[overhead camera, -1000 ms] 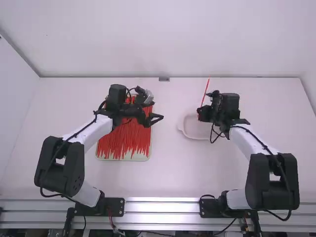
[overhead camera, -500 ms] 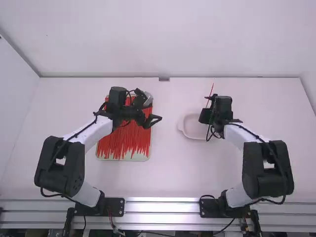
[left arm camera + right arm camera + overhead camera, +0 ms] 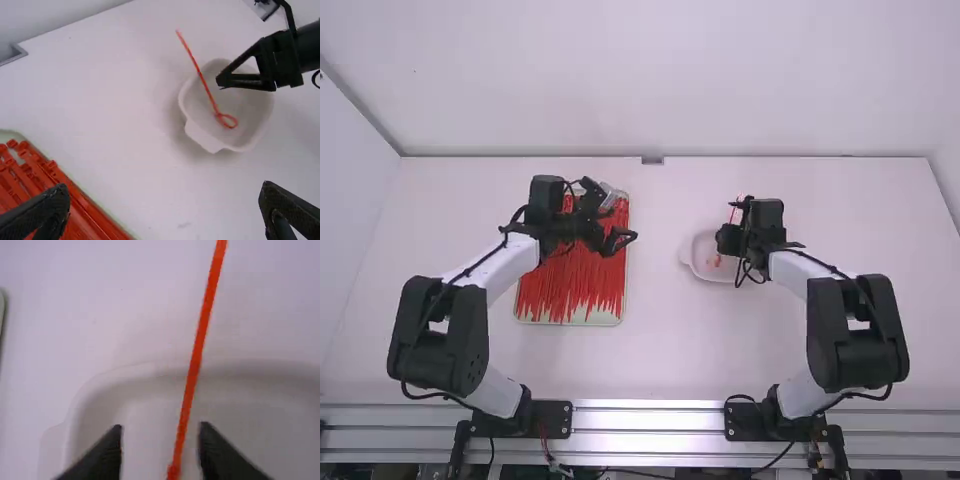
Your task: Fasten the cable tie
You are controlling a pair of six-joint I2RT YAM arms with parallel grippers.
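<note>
White worktop (image 3: 660, 330) carries a tray (image 3: 620, 318) of red cable ties (image 3: 570, 285) and a white bowl (image 3: 250, 135). Compared with one second ago, the right hand (image 3: 160, 426) has come down to the bowl, and the left hand (image 3: 162, 190) has shifted a little over the tray. The looped cable tie (image 3: 202, 80) now has its loop inside the bowl. Its straight tail rises from the loop and leans out past the rim toward the far side. The right hand's fingers stand apart, with the tail between them and not squeezed. The left hand is spread wide and holds nothing.
</note>
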